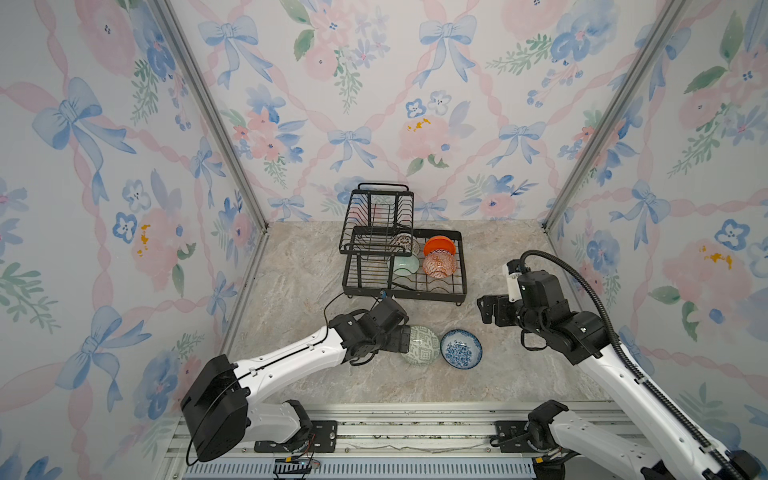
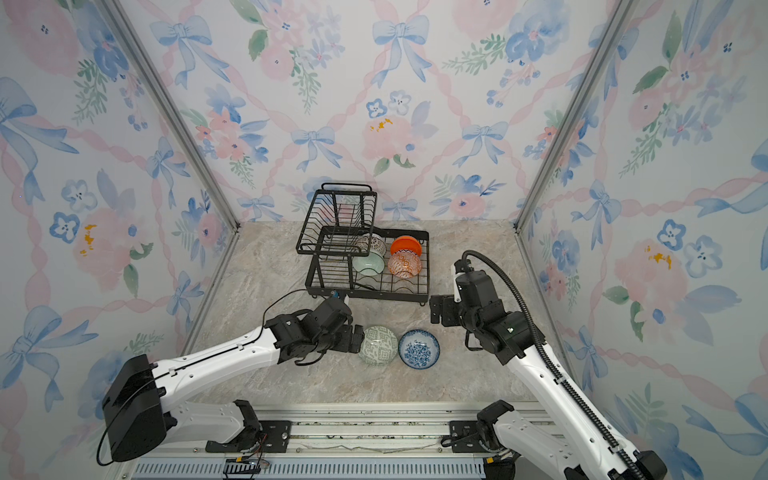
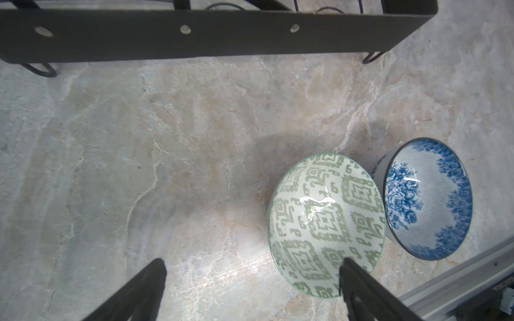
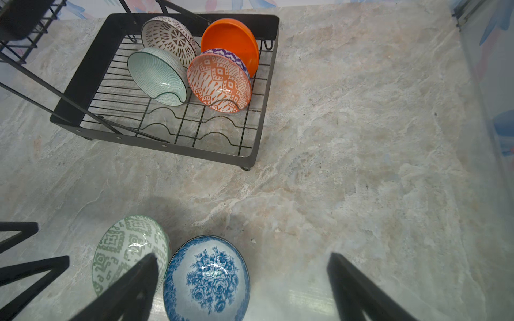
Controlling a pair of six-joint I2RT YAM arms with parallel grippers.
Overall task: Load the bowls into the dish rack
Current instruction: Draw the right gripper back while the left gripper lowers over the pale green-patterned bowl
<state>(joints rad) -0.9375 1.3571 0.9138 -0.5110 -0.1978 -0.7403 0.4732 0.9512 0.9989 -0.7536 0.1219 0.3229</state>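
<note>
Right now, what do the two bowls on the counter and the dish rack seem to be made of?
Grey-green patterned bowl: probably glazed ceramic, bright glare streak inside. Blue floral bowl: likely the same, glossy highlight. Dish rack: seemingly metal wire, matte black coating.

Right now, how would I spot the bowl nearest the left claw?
Find the black wire dish rack. Two round bowls stand side by side on the marble-look table before it. Yours is the grey-green geometric-patterned bowl by the left gripper; its neighbour is the blue-and-white floral bowl.
</note>
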